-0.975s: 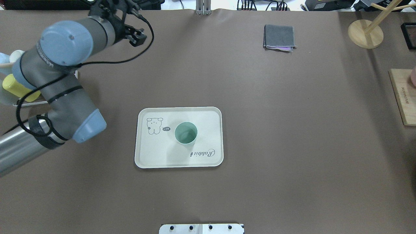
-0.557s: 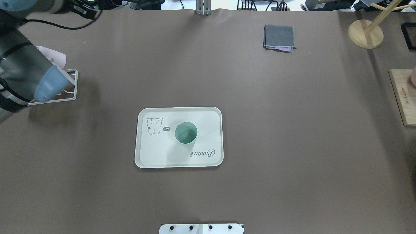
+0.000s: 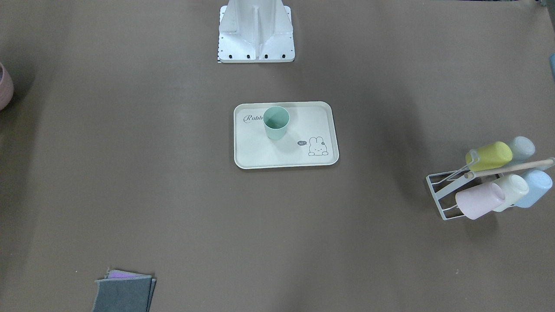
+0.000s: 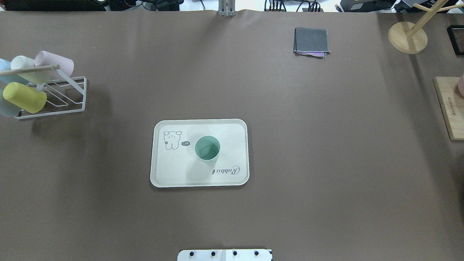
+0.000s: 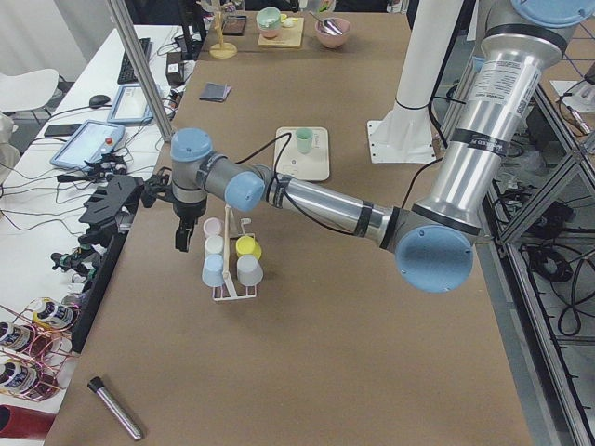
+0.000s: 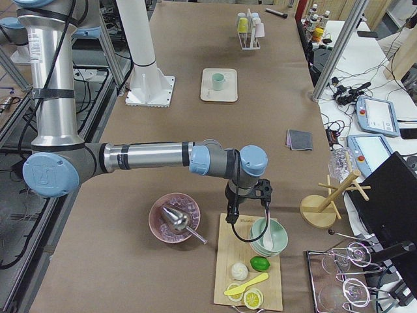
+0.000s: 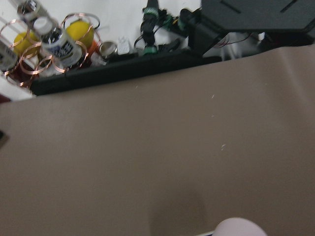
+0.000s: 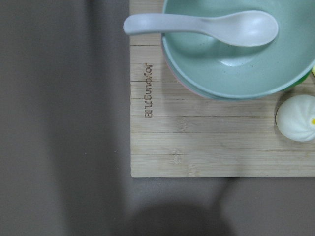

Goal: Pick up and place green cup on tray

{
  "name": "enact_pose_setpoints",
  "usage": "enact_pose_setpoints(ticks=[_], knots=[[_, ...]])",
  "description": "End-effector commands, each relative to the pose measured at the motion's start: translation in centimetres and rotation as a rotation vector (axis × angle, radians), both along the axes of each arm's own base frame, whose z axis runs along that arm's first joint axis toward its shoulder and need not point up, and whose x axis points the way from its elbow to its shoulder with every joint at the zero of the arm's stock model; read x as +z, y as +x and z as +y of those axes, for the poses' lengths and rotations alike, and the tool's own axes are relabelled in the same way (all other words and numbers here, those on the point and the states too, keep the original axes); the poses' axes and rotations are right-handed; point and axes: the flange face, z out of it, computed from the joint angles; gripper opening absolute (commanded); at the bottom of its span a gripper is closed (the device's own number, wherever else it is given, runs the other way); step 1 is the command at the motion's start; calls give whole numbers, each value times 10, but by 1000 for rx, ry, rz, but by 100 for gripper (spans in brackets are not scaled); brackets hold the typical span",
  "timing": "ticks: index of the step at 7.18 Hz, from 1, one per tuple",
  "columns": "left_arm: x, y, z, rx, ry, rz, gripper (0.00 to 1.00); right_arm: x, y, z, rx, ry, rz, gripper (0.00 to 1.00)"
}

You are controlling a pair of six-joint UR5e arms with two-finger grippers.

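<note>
Looking down from overhead, I see the green cup [image 4: 207,148] standing upright, mouth up, near the middle of the tray [image 4: 170,174], between the bunny drawing and the "Rabbit" script. Both arms are well apart from it.

From the camera at the table's left end, the left gripper [image 5: 183,239] hangs pointing down just beside the white wire cup rack [image 5: 226,295], toward the table's edge. I cannot tell how far its fingers are spread, but they have hold of nothing. Its wrist camera gives me mostly brown table and the rounded end of a pink cup [image 7: 239,227].

The right gripper [image 6: 230,217] hangs over the wooden board [image 6: 225,257] beside the mint bowl [image 8: 236,69], which has a white spoon [image 8: 197,24] lying across it. I cannot tell its opening either.
</note>
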Motion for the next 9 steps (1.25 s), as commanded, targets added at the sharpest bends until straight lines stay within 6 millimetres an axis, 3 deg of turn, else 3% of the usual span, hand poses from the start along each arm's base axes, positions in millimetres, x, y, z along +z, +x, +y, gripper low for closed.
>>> enact_pose_setpoints(ticks=[1, 2, 3, 5, 6, 7, 9], knots=[[54, -47, 56, -30, -114, 163, 98, 1, 0, 0, 0, 1, 5, 100], [72, -62, 84, -27, -111, 162, 98, 1, 0, 0, 0, 2, 4, 100], [82, -63, 100, -14, -129, 158, 98, -1, 1, 0, -1, 6, 10, 100], [97, -67, 121, 42, -132, 136, 98, -3, 1, -3, 0, 9, 12, 100], [105, -82, 126, 23, -154, 113, 98, -3, 1, -3, 0, 11, 13, 100], [123, -87, 143, 10, -188, 106, 98, -3, 1, -3, 0, 10, 13, 100], [140, -93, 160, -6, -220, 75, 98, -2, 1, -2, 0, 8, 12, 100]])
